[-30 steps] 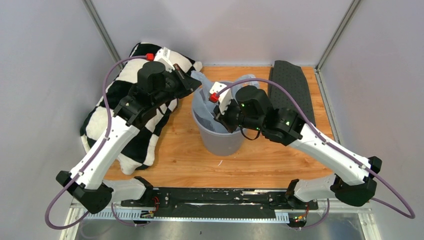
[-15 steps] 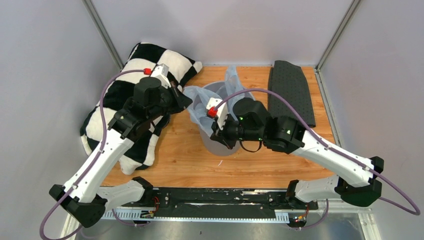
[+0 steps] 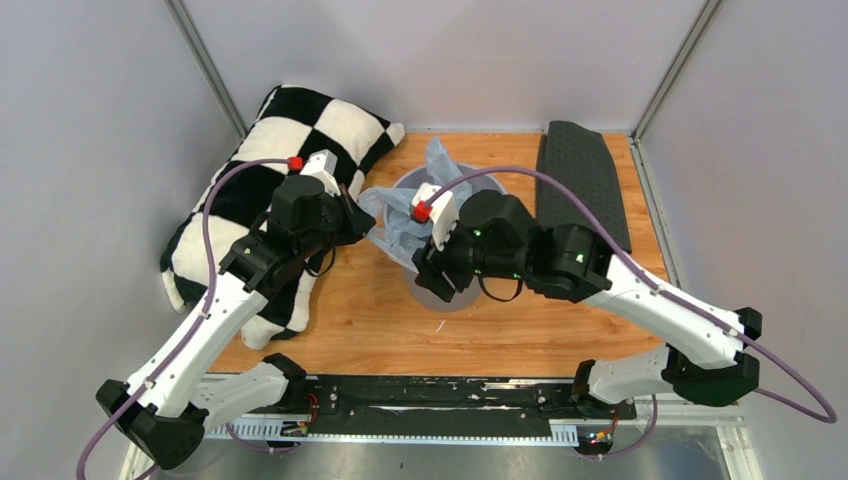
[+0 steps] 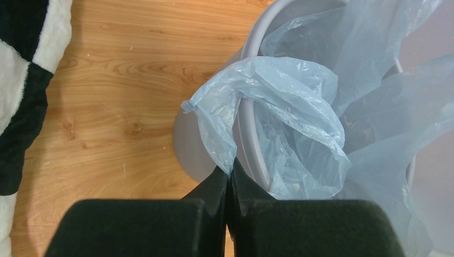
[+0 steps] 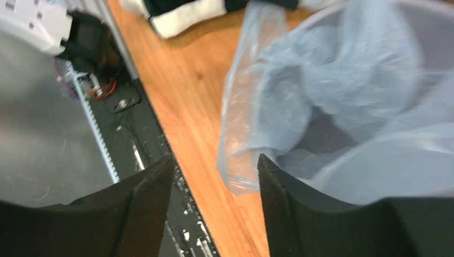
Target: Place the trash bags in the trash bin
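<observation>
1. Lower centre of the overhead view: the wooden table (image 3: 380, 325), which carries everything described here.
2. Centre: the right end effector (image 5: 214, 160) hangs at the near side of the bin with its fingers apart. In its wrist view a loose edge of bag lies between them, not pinched.
3. Just behind it, the round light grey trash bin (image 3: 440, 298) stands upright at mid-table.
4. The pale blue trash bag (image 4: 300, 123) sits partly inside the bin. Its mouth drapes over the left rim and a crumpled peak rises at the far rim.
5. Left of the bin: the left end effector (image 4: 230, 174), fingers together, is clamped on a fold of bag just outside the rim.
6. Handling, as a judgement: the film looks very light, limp, slippery and easy to tear. A bunched edge or a handle loop should give a surer hold than a single layer.
7. Upper left: a black-and-white checkered pillow (image 3: 300, 120). Upper right: a dark dotted cloth (image 3: 585, 180).
8. No brand, label or writing can be read.
</observation>
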Available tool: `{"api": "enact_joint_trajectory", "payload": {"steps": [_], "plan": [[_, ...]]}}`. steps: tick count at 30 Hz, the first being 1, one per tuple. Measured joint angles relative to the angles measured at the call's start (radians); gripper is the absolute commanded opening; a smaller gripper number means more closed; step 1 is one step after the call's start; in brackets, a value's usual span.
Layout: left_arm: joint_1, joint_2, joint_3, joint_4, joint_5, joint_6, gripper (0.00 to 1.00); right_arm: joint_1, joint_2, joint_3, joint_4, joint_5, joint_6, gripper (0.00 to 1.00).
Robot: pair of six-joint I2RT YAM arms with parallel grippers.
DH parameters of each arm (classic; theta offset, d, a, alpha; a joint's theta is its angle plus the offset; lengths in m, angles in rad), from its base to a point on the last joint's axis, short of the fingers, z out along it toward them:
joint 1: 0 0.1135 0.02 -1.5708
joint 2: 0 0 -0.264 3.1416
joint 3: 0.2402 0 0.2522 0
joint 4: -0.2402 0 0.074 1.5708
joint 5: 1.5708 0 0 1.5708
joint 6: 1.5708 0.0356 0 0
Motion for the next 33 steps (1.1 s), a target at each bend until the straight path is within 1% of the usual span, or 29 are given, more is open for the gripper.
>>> {"api": "enact_joint_trajectory", "payload": {"steps": [2,3,6,8,11,14,17,19,22,24,26,27,28,31,33], "plan": [[0.000,-0.001,-0.007,0.009,0.000,0.004,0.00,0.000,0.009,0.081,-0.023,0.061,0.003,0.67],[0.000,-0.002,-0.013,0.015,0.000,0.007,0.00,0.002,0.015,0.132,-0.036,0.116,0.006,0.71],[0.000,-0.003,-0.031,0.024,0.000,0.011,0.00,0.002,0.035,0.266,-0.061,0.308,0.016,0.76],[0.000,-0.003,-0.036,0.026,0.000,0.012,0.00,-0.002,0.063,0.350,-0.082,0.430,0.018,0.79],[0.000,-0.005,-0.039,0.034,0.000,0.013,0.00,-0.024,0.123,0.441,-0.100,0.558,0.017,0.82],[0.000,-0.006,-0.040,0.040,0.001,0.013,0.00,-0.074,0.203,0.499,-0.121,0.623,0.015,0.82],[0.000,-0.007,-0.040,0.043,0.001,0.013,0.00,-0.145,0.272,0.509,-0.137,0.624,0.012,0.81],[0.000,-0.008,-0.040,0.043,0.001,0.014,0.00,-0.195,0.318,0.512,-0.146,0.605,0.005,0.75],[0.000,-0.008,-0.040,0.043,0.001,0.014,0.00,-0.255,0.370,0.517,-0.147,0.563,-0.005,0.62],[0.000,-0.008,-0.040,0.045,0.000,0.015,0.00,-0.278,0.394,0.534,-0.150,0.546,-0.007,0.46],[0.000,-0.007,-0.040,0.046,-0.003,0.018,0.00,-0.292,0.410,0.561,-0.149,0.533,-0.012,0.24],[0.000,-0.007,-0.040,0.047,-0.007,0.020,0.00,-0.296,0.414,0.574,-0.146,0.528,-0.011,0.16],[0.000,-0.005,-0.040,0.048,-0.013,0.024,0.00,-0.301,0.414,0.584,-0.143,0.527,-0.010,0.10],[0.000,0.010,-0.029,0.048,-0.040,0.040,0.00,-0.321,0.409,0.599,-0.136,0.528,-0.003,0.01],[0.000,0.031,-0.008,0.046,-0.061,0.053,0.00,-0.356,0.401,0.594,-0.139,0.523,0.008,0.00]]}}
